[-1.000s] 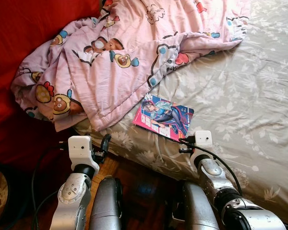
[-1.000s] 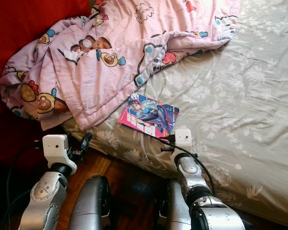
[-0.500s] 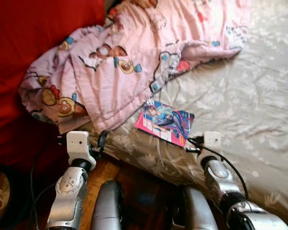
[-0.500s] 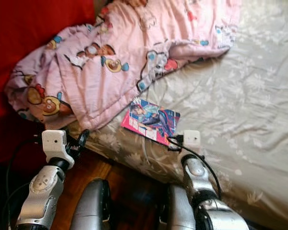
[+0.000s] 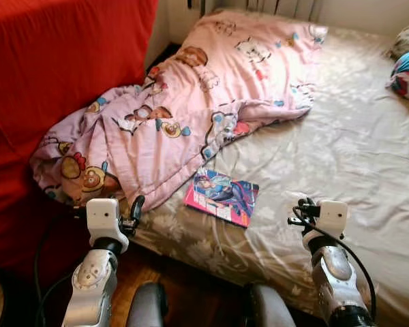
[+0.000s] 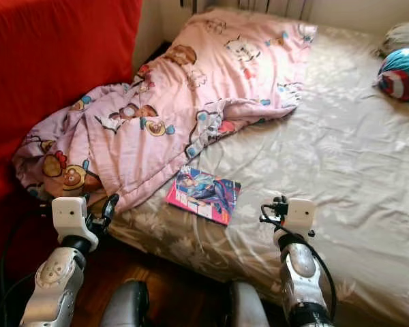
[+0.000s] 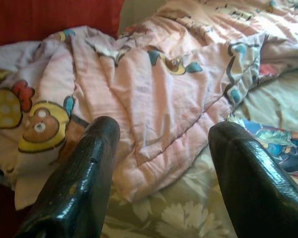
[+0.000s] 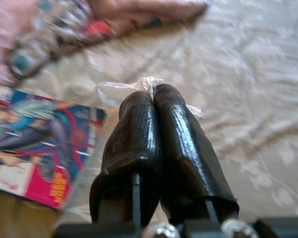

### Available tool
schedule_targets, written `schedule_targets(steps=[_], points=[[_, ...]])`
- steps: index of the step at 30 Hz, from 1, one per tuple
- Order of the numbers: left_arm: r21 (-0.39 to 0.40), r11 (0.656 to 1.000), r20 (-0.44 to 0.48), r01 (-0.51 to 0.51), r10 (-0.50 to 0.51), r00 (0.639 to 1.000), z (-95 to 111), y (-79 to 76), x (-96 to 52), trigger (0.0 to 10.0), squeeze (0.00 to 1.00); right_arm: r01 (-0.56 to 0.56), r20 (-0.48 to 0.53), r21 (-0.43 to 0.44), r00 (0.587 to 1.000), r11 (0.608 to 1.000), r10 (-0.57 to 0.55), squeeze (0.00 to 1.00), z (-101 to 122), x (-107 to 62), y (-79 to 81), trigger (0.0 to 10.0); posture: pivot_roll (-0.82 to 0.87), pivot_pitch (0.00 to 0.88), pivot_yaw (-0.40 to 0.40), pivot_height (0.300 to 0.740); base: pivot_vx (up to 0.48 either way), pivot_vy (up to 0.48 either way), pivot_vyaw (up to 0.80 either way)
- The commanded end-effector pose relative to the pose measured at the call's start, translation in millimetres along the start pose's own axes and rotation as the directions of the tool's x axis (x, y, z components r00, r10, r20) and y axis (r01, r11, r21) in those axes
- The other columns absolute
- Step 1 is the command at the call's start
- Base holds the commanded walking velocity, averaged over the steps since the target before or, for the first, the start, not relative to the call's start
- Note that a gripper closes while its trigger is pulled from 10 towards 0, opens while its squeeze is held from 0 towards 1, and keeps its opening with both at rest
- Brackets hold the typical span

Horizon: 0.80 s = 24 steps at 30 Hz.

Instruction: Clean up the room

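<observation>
Clear plastic wrapper (image 8: 149,85) pinched in right gripper (image 8: 154,99), fingers closed, above grey bedsheet (image 5: 341,150) | left gripper (image 7: 161,144) spread wide, empty — beside pink quilt (image 5: 191,116) | comic book (image 5: 221,196) between grippers | step: wrapper secured — next likely carry it to a bin.

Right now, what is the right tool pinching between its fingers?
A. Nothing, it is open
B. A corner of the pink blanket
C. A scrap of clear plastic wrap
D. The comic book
C: in the right wrist view the right tool is shut on a scrap of clear plastic wrap; the comic book lies beside it on the bed sheet.
</observation>
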<state>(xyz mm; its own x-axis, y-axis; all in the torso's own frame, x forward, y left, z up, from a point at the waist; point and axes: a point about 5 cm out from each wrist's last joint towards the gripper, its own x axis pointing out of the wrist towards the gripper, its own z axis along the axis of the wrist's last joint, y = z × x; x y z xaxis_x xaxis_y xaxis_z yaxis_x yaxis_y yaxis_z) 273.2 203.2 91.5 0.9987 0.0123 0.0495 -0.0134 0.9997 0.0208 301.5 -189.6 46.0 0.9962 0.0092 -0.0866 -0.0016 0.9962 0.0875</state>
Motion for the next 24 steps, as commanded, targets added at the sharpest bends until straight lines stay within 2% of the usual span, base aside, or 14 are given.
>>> schedule_targets(steps=[1,2,4,5,7,10,14,19,24], points=[[0.016,1.000,0.007,-0.019,0.018,1.000,0,7.6,-3.2,10.0,0.00,-0.007,0.008,-0.003,1.000,1.000,0.007,0.00,0,-3.0,0.7,10.0,0.03,0.066,-0.043,0.627,0.000,0.000,0.00],[0.020,0.999,0.009,-0.026,0.026,1.000,0,9.6,-2.8,10.0,0.00,-0.004,0.007,0.005,1.000,1.000,0.004,0.00,-1,-2.9,0.8,10.0,0.04,0.058,-0.044,0.627,0.000,0.000,0.00],[0.073,0.992,0.040,-0.104,0.101,0.994,5,26.9,-1.6,10.0,0.00,0.030,0.027,0.023,0.999,0.999,-0.031,0.00,2,-3.1,-0.4,10.0,0.04,0.045,-0.043,0.631,0.000,0.000,0.00],[0.073,0.992,0.040,-0.104,0.101,0.994,5,26.9,-1.6,10.0,0.00,0.030,0.027,0.023,0.999,0.999,-0.031,0.00,2,-3.1,-0.4,10.0,0.04,0.045,-0.043,0.631,0.000,0.000,0.00],[0.062,0.987,0.051,-0.151,0.148,0.988,10,43.2,-2.0,10.0,0.00,0.027,0.027,0.035,0.999,0.999,-0.028,0.00,4,-2.3,1.7,10.0,0.05,0.035,-0.041,0.645,0.000,0.000,0.00],[0.058,0.987,0.034,-0.149,0.147,0.989,8,50.5,-4.9,10.0,0.00,0.005,0.031,0.025,0.999,1.000,-0.006,0.00,5,-3.0,5.8,10.0,0.05,0.027,-0.039,0.659,0.000,0.000,0.00],[0.049,0.988,0.016,-0.143,0.142,0.990,3,51.0,-8.5,10.0,0.00,-0.001,0.030,0.020,1.000,1.000,0.001,0.00,5,-3.9,6.6,10.0,0.05,0.021,-0.041,0.673,0.000,0.000,0.00],[0.004,0.988,-0.012,-0.155,0.155,0.988,-6,46.0,-17.9,10.0,0.00,0.001,0.029,0.000,1.000,1.000,-0.001,0.00,4,-9.0,-1.8,10.0,0.04,0.014,-0.047,0.692,0.000,0.000,0.00],[-0.018,0.990,-0.019,-0.142,0.141,0.990,-10,37.8,-17.7,10.0,0.00,0.033,0.007,-0.015,0.999,0.999,-0.033,0.00,4,-8.0,-7.9,10.0,0.04,0.028,-0.061,0.692,0.000,0.000,0.00]])
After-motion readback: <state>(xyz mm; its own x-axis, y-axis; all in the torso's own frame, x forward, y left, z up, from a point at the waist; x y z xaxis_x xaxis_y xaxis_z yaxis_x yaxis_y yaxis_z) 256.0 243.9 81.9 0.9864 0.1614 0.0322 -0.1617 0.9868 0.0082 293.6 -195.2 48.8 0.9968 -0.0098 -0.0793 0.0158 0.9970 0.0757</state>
